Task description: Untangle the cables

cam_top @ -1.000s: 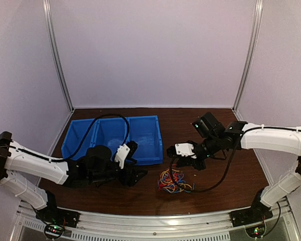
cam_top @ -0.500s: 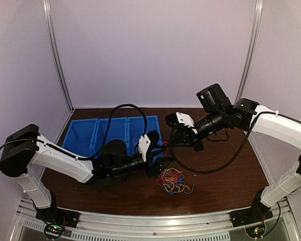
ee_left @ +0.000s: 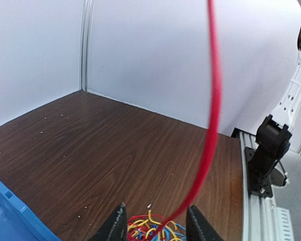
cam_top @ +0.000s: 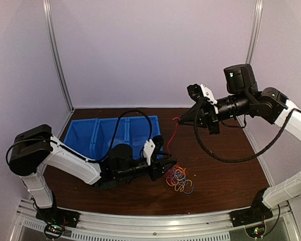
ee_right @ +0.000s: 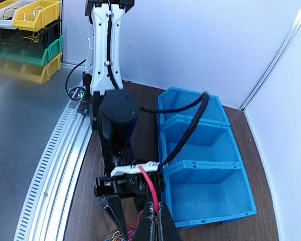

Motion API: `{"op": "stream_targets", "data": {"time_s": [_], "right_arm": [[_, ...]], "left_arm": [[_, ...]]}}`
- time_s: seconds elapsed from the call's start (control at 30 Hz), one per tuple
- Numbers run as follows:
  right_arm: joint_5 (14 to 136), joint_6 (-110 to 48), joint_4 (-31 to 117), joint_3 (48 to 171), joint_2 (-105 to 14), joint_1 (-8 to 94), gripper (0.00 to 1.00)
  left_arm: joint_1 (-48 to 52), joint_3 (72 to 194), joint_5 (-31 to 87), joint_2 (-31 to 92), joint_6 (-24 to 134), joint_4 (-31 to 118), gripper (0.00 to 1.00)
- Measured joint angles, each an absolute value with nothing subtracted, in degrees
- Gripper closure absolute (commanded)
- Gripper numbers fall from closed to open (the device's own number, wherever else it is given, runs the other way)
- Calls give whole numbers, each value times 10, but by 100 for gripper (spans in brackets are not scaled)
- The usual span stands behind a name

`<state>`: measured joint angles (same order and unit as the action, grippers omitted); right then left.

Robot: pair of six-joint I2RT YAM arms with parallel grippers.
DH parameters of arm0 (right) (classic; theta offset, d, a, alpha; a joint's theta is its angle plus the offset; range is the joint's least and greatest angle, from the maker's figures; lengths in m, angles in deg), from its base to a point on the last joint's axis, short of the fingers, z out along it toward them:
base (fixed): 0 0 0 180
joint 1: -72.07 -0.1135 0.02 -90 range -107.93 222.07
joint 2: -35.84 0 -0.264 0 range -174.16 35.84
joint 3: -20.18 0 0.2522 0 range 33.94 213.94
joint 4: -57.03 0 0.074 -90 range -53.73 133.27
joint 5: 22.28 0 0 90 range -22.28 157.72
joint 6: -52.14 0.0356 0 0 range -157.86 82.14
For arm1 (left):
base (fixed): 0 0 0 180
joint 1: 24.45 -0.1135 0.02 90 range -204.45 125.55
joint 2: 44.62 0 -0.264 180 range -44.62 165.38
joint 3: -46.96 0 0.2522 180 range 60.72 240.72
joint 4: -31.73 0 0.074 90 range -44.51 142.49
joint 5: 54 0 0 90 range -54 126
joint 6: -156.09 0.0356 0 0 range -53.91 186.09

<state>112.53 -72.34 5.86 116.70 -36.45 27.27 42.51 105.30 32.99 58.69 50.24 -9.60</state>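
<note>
You've one red strand (ee_left: 213, 120) clamped in right gripper (cam_top: 185, 118), partly out; left gripper (ee_left: 157, 225) straddles the strand above the tangled knot (cam_top: 178, 178), grip unclear

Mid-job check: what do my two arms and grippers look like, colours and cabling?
Left arm and right arm: white shells, black joints, a thick black cable looping off each. Left gripper and right gripper: black tapered fingers.
</note>
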Motion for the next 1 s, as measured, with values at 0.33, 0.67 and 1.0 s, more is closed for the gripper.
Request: {"op": "stream_targets", "data": {"time_s": [0.33,0.67,1.0], "right_arm": [[1127,-693,88,1078,-370,302,100],[1134,-684,103,1078,-367,307,100],[1140,-681,101,1078,-364,311,100]], "left_arm": [[425,1049,363,471,509,-64,67],[425,1081,389,487,513,22,71],[425,1135,384,490,514,136,66]]}}
